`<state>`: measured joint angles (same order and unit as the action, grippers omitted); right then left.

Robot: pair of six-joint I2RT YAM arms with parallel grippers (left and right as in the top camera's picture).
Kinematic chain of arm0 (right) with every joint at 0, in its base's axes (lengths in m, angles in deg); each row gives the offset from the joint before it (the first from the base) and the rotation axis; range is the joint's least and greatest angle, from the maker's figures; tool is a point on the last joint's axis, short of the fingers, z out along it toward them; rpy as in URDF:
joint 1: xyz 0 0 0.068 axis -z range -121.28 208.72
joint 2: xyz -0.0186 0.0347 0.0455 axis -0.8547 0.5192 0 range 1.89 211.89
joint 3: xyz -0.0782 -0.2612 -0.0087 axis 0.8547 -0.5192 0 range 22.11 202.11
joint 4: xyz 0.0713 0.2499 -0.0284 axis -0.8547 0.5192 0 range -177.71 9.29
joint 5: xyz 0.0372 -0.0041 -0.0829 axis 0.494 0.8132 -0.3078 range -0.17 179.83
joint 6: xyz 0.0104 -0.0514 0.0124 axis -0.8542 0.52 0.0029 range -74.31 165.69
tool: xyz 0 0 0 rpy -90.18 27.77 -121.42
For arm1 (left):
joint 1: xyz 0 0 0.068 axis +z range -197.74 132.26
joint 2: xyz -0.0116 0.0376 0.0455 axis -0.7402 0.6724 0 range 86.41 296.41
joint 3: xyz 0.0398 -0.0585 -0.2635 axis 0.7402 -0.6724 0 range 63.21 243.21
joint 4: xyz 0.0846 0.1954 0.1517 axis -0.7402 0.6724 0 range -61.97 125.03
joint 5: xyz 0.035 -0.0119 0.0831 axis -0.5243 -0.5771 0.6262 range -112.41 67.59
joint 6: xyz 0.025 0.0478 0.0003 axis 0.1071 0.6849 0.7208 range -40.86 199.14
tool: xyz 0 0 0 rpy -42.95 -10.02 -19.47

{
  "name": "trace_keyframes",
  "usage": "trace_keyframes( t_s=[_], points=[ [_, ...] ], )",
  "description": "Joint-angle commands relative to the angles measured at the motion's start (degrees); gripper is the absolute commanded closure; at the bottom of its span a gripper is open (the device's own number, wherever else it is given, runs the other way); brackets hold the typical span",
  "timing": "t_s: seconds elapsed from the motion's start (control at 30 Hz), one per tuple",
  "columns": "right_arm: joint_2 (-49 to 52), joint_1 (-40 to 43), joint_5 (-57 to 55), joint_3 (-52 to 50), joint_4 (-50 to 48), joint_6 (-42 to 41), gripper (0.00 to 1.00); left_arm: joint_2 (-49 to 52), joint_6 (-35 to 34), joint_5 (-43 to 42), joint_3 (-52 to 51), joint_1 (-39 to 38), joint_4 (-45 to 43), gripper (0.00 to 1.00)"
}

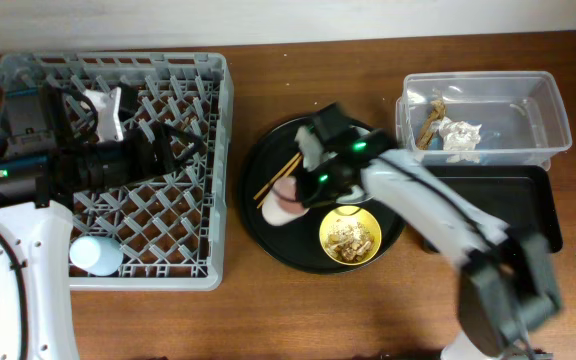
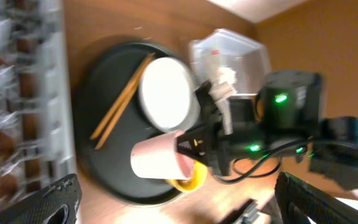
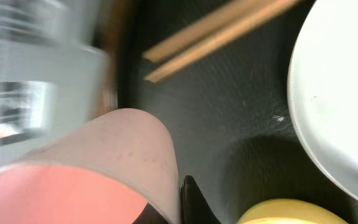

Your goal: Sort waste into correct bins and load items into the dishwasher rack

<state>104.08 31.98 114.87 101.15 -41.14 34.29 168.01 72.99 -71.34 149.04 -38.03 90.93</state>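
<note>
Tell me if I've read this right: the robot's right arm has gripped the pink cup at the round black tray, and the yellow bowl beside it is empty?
Not quite. The yellow bowl is not empty: the overhead view shows crumbly beige food scraps in it. The rest holds: the right end effector grips the pink cup at the round black tray.

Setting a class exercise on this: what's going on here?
The right gripper grips the pink cup, tilted over the round black tray, beside chopsticks, plate and yellow bowl of scraps. The left gripper hangs open above the dishwasher rack, where the blue cup sits. Wrapper and tissue lie in the clear tub.
</note>
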Motion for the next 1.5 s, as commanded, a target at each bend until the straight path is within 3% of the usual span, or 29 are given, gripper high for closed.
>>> trace_keyframes(
  t_s=[0.0, 0.1, 0.2, 0.33, 0.37, 0.4, 0.47, 0.53, 0.63, 0.7, 0.77, 0.83, 0.9, 0.97, 1.03, 1.1, 1.23, 1.33, 1.47],
  points=[
    [-16.68, 11.39, 35.67, 4.59, 1.05, 14.1, 0.96, 0.87, 1.11, -16.81, 0.42, -3.39, -1.64, 0.01],
    [-21.03, 16.44, 54.01, 4.59, -0.68, 17.22, 0.96, 1.01, 1.09, -29.2, 0.42, -10.54, -6.14, 0.01],
    [-20.37, 16.22, 55.76, 4.59, -3.43, 17.05, 0.96, 1.01, 1.09, -37.2, 0.42, -16.2, -11.58, 0.01],
    [-20.13, 16.2, 55.39, 4.59, -4.68, 16.96, 0.96, 1.01, 1.09, -37.2, 0.42, -24.57, -14.47, 0.01],
    [-20.13, 16.22, 55.39, 4.59, -6.21, 16.33, 0.96, 1.01, 0.9, -34.07, 0.42, -27.02, -14.67, 0.1],
    [-20.13, 16.2, 55.34, 4.59, -7.98, 14.27, 0.96, 1.01, -0.04, -32.33, 0.42, -27.96, -14.73, 0.11],
    [-20.13, 15.78, 55.34, 4.59, -10.08, 13.81, 0.96, 1.01, -0.66, -32.26, 0.42, -28.2, -15.74, 0.11],
    [-20.13, 14.12, 52.28, 4.59, -13.05, 9.86, 0.96, 1.01, -0.92, -32.24, 0.42, -28.2, -17.51, 0.25],
    [-20.13, 11.67, 47.71, 4.59, -14.08, 8.74, 0.96, 0.98, -3.65, -29.22, 0.44, -28.2, -20.7, 0.27],
    [-20.13, 11.65, 47.74, 4.59, -14.01, 8.74, 0.94, 0.98, -3.65, -29.22, 0.44, -28.2, -21.09, 0.35],
    [-20.13, 12.13, 47.76, 4.59, -14.25, 8.72, 0.44, 0.98, -3.65, -29.2, 0.44, -27.76, -21.33, 0.37],
    [-20.48, 16.22, 47.74, 4.66, -14.75, 5.92, 0.39, 0.85, -3.67, -22.53, 0.44, -24.68, -18.88, 0.41],
    [-20.85, 20.87, 47.67, 4.66, -13.49, 1.14, 0.38, 0.37, -4.52, -4.42, 0.59, -17.77, -9.05, 0.41],
    [-20.81, 20.0, 34.69, 4.66, -2.43, 1.25, 0.37, -0.61, -5.14, 12.31, 3.17, -8.02, 3.93, 0.41],
    [-20.72, 15.47, 18.38, 4.63, 6.43, 1.25, 0.34, -0.79, -7.63, 34.77, 7.87, 4.17, 16.9, 0.4],
    [-20.44, 8.81, 7.04, 4.63, 11.72, 1.27, 0.33, -0.57, -10.62, 47.17, 7.58, 13.4, 20.35, 0.4],
    [-18.82, 2.45, 3.58, 4.63, 12.2, 1.25, 0.33, 3.3, -16.06, 47.28, 3.93, 26.34, 17.59, 0.4],
    [-18.38, 2.38, 3.58, 4.63, 12.37, 1.25, 0.33, 9.9, -17.07, 47.8, -2.62, 27.65, 13.55, 0.41],
    [-18.38, 2.38, 2.89, 4.63, 13.14, 1.22, 0.33, 16.35, -18.69, 47.23, -2.67, 33.24, 9.66, 0.4]
  ],
)
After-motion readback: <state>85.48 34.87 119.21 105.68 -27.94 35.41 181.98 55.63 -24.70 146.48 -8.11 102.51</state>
